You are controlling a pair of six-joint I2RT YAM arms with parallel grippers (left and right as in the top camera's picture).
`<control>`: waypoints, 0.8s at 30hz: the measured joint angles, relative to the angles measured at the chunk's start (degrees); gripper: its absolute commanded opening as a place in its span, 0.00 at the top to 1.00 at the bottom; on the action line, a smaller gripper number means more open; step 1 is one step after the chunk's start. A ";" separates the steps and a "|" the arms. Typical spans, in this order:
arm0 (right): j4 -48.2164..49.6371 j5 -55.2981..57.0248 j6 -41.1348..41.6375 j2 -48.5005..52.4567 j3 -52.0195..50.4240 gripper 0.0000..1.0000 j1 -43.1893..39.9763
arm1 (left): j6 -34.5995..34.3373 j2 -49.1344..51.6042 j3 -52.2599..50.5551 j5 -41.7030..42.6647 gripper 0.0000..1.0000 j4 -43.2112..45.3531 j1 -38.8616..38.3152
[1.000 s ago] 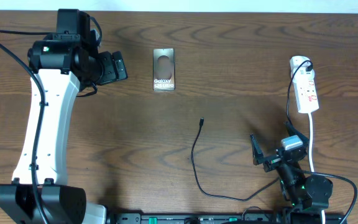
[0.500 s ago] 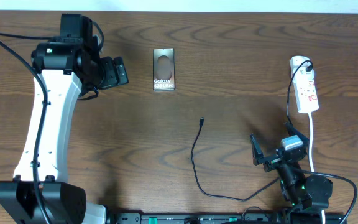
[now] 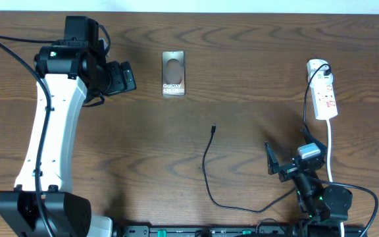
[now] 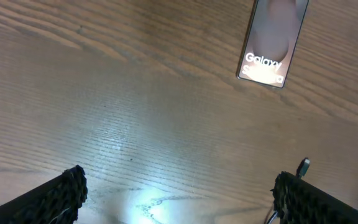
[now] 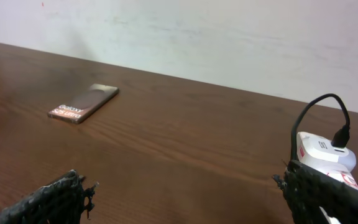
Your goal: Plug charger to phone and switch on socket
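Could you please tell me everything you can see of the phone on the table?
The phone is a small, flat, dark grey-brown rectangle lying flat on the brown wooden table, lettered face up, its long side running away from the robot. White "Galaxy" lettering sits at its nearer end, with a darker oval above. Nothing touches it; the charger lies apart, nearer the robot.

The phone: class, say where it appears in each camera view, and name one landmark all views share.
Overhead: phone upper middle, left of centre.
Left wrist: phone top right, cut by the top edge.
Right wrist: phone at left, mid-height.
Shared landmark: its white Galaxy lettering.
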 measured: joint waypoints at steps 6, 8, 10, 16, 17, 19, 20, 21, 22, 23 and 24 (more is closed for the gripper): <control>0.00 0.00 0.00 0.00 0.00 0.01 0.00 | 0.00 0.00 0.00 -0.02 0.03 0.63 0.00; 0.00 0.00 0.00 0.00 0.00 0.01 0.00 | -0.02 0.00 0.00 -0.02 0.03 0.70 0.00; 0.00 0.00 0.00 0.00 0.00 0.01 0.00 | 0.00 0.00 -0.02 0.00 0.03 0.70 0.00; 0.02 0.02 0.00 0.00 0.00 0.01 0.00 | 0.00 0.00 -0.02 0.00 0.03 0.72 0.00; 0.00 0.00 0.00 0.00 0.00 0.01 0.00 | 0.00 0.00 -0.02 -0.02 0.03 0.74 0.00; 0.00 0.02 0.00 0.00 0.00 0.01 0.00 | 0.00 0.00 -0.02 0.00 0.03 0.81 0.00; 0.00 0.02 0.00 0.00 0.00 0.01 0.00 | 0.00 0.00 -0.02 0.00 0.03 0.85 0.00; 0.00 0.00 0.00 0.00 0.00 0.01 0.00 | 0.00 0.00 -0.02 0.00 0.03 0.87 0.00; 0.00 0.00 0.00 0.00 0.00 0.01 0.00 | -0.02 0.00 -0.02 0.00 0.03 0.87 0.00; 0.00 0.02 0.00 0.00 -0.02 0.01 0.00 | 0.00 0.00 -0.02 0.00 0.03 0.87 0.00; 0.00 0.00 0.00 0.00 0.00 0.01 0.02 | 0.00 0.00 -0.02 0.00 0.03 0.87 0.00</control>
